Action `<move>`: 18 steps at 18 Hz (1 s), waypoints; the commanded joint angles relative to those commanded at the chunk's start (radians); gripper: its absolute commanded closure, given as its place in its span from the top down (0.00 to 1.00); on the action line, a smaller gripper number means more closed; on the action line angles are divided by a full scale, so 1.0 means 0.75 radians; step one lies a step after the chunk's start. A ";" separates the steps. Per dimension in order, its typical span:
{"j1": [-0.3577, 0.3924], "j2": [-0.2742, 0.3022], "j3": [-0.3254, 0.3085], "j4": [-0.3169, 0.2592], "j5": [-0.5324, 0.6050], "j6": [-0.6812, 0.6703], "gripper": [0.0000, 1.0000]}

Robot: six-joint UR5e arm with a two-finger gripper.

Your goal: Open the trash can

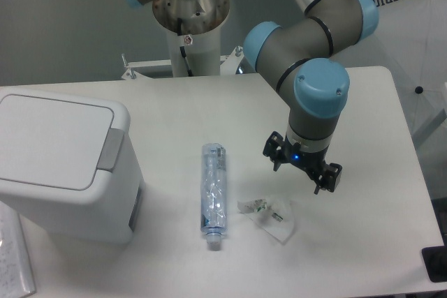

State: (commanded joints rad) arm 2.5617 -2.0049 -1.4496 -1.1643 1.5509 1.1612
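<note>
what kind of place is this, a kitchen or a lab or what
Most likely a robotics lab or test cell: an industrial arm with its tool hangs over a plain white table set with only a trash can, a crushed plastic bottle and a crumpled wrapper.

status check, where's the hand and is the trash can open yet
Hand open, empty, above table right of bin. Boxy white plastic trash can lid shut, grey tab untouched. Clear plastic bottle and crumpled wrapper lie between.
</note>
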 joint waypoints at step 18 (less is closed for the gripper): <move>0.002 0.072 -0.031 0.018 -0.264 -0.288 1.00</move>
State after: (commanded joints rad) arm 2.5633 -1.9513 -1.4726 -1.1505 1.3532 0.9451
